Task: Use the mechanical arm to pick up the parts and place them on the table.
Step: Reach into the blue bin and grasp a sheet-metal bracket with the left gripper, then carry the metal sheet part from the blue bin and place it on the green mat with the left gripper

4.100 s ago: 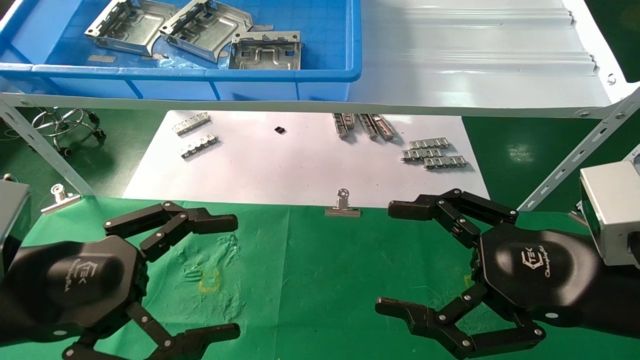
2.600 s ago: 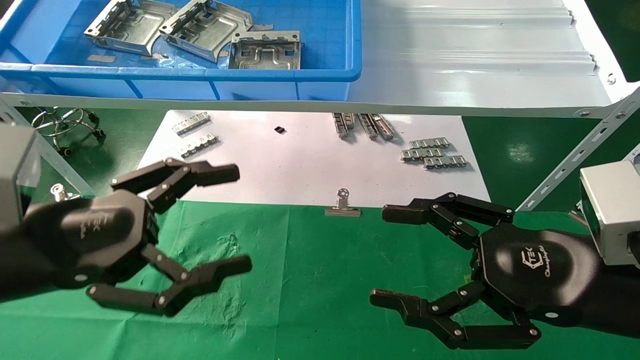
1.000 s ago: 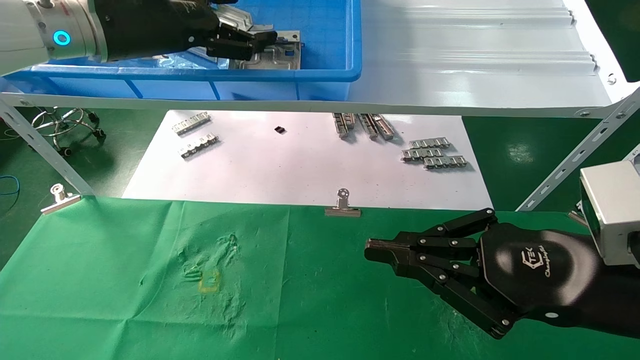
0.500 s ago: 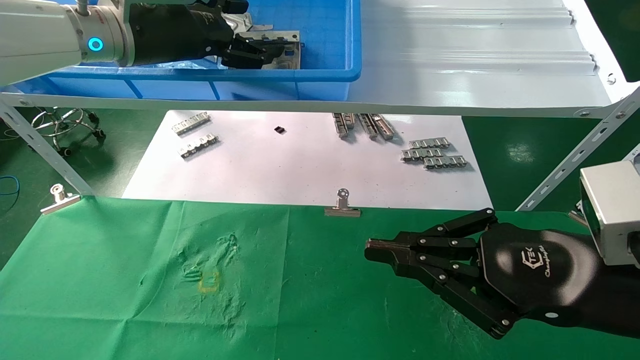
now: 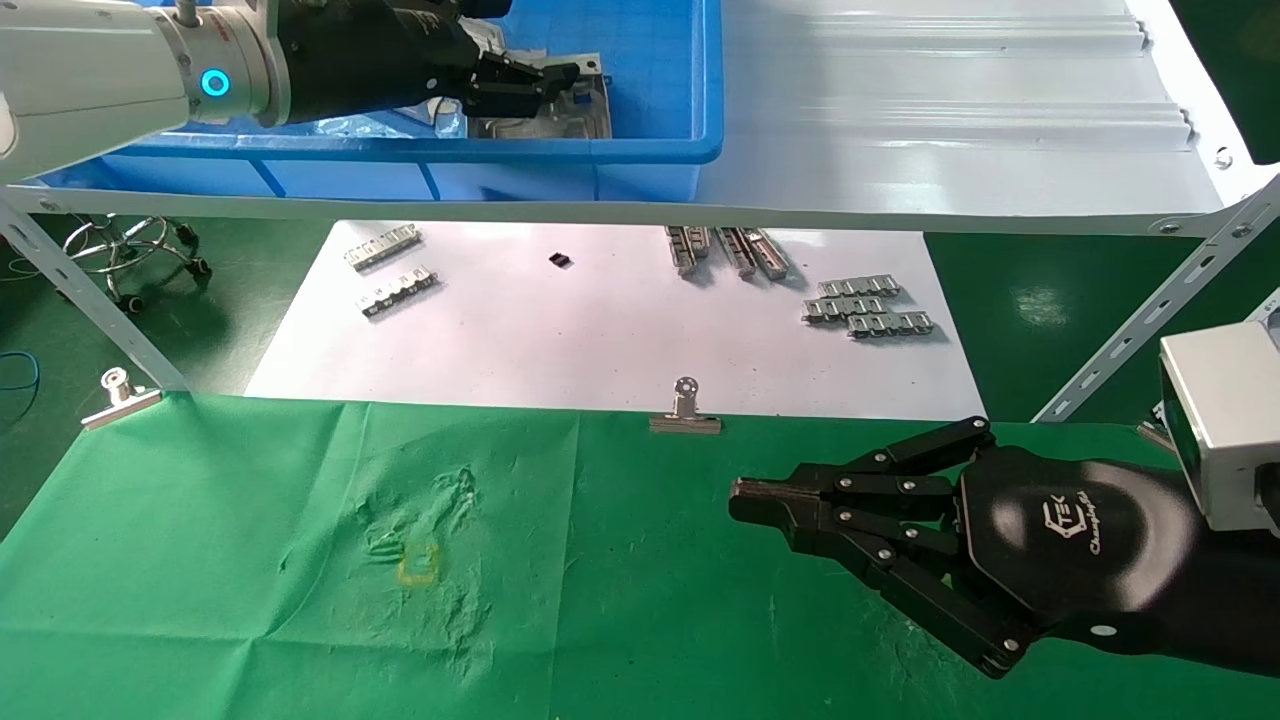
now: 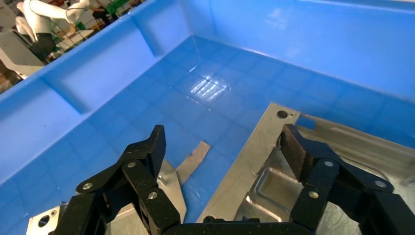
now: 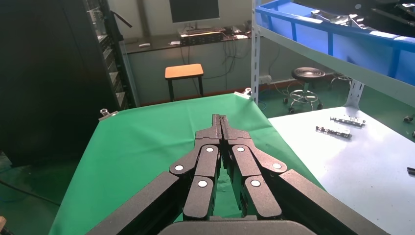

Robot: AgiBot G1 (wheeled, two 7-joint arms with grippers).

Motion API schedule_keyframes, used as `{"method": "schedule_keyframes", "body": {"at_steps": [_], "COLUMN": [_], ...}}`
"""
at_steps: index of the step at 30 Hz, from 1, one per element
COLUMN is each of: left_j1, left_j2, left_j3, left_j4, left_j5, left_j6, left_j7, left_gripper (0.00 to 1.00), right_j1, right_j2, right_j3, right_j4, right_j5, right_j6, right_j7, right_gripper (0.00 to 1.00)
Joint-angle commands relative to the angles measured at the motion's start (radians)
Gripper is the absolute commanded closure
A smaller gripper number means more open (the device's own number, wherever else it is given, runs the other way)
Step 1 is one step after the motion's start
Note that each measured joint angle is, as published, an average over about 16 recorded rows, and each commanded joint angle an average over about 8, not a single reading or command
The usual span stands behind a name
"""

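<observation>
My left arm reaches into the blue bin. Its gripper [image 5: 545, 80] is open over a silvery stamped plate [image 5: 580, 110]. In the left wrist view the gripper [image 6: 223, 138] straddles that plate's [image 6: 254, 161] raised long edge, with one finger inside the embossed centre and the other over the bin floor. A second plate [image 6: 122, 218] lies under the other finger's base. The rest of the plates are hidden behind the arm in the head view. My right gripper [image 5: 740, 495] is shut and empty, parked high over the green table [image 5: 250, 560], as the right wrist view [image 7: 220, 120] also shows.
The blue bin [image 5: 560, 150] sits on the grey metal shelf [image 5: 950, 120]. Below lie the white sheet [image 5: 600, 340] with toothed strips [image 5: 870, 305] and a binder clip [image 5: 685, 410]. A slanted shelf brace [image 5: 1150, 310] stands at the right. A loose toothed strip [image 6: 193, 159] lies in the bin.
My left arm rose from the green table into the bin and pushed farther right over the plate, which now looks shifted and tilted. My right gripper shut and has stayed still since.
</observation>
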Motion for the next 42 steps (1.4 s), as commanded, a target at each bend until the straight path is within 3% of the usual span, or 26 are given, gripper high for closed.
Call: {"method": "schedule_keyframes", "body": {"at_steps": [1,16,31,42], "left_j1": [0.002,0.009,0.01,-0.012], "left_j2": [0.002,0.006,0.0,-0.038], "left_j3": [-0.004,0.002,-0.006,-0.033], "left_j4": [0.0,0.004,0.002,-0.012], "left_j5": [-0.006,0.002,-0.009,-0.048], "left_j6": [-0.006,-0.009,-0.009,0.066], "left_j7": [0.001,0.007,0.003,0.016], "left_gripper": [1.0,0.97,1.0,1.0], "right_j1": [0.0,0.0,0.0,0.0], "right_j2": [0.0,0.0,0.0,0.0], "right_j3": [0.0,0.0,0.0,0.0], "right_j4": [0.0,0.0,0.0,0.0], "right_j5": [0.0,0.0,0.0,0.0], "right_j6": [0.0,0.0,0.0,0.0], "right_j7": [0.0,0.0,0.0,0.0], "right_gripper": [1.0,1.0,1.0,1.0]}}
